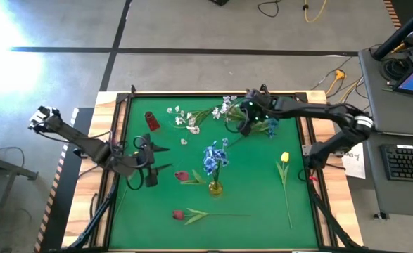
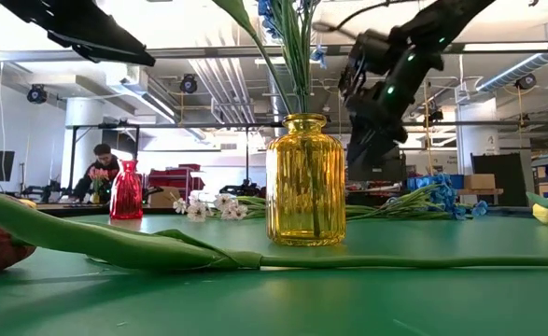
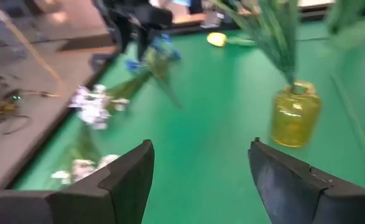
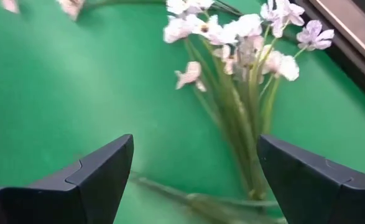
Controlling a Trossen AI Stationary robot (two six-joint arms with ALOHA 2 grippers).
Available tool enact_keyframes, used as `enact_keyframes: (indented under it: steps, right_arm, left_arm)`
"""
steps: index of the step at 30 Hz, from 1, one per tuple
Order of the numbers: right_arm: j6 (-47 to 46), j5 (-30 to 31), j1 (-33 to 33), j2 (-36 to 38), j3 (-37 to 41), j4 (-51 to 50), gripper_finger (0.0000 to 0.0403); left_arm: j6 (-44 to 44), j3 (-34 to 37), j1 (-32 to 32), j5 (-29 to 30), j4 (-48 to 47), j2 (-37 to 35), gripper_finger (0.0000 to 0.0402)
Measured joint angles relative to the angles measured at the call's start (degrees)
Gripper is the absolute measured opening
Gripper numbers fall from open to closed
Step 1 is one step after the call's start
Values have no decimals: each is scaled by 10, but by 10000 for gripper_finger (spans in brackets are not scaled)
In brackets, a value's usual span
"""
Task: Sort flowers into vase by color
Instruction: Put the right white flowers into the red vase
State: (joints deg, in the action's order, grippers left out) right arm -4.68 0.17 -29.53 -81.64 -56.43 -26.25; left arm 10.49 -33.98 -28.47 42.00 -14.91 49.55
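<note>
the right tool hangs wide over the white flowers at the surface's far edge; the left tool, wide and empty, faces the yellow vase.

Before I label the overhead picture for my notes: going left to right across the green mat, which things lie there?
Red vase → yellow vase holding blue flowers → yellow tulip.

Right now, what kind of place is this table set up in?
Probably a robotics lab or workshop in a large industrial hall: exposed ceiling ducts, a concrete floor with loose cables, and a desk with a keyboard beside the green table.
</note>
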Motion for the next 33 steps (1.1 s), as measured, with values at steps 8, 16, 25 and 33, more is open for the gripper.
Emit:
enact_keyframes:
  steps: [8, 16, 25, 33]
  right_arm:
    - [84, -1, -41, -100, -34, 2, 327]
    - [103, -1, -47, -150, -44, 17, 327]
    - [106, 7, -63, -177, -44, 49, 326]
    - [112, 9, -63, -200, -44, 63, 302]
  left_arm:
    - [42, 27, 0, 128, 2, -76, 243]
    - [51, 28, 0, 202, 15, -122, 242]
    - [50, 28, 1, 223, 14, -134, 242]
    - [38, 28, 7, 169, 47, -110, 242]
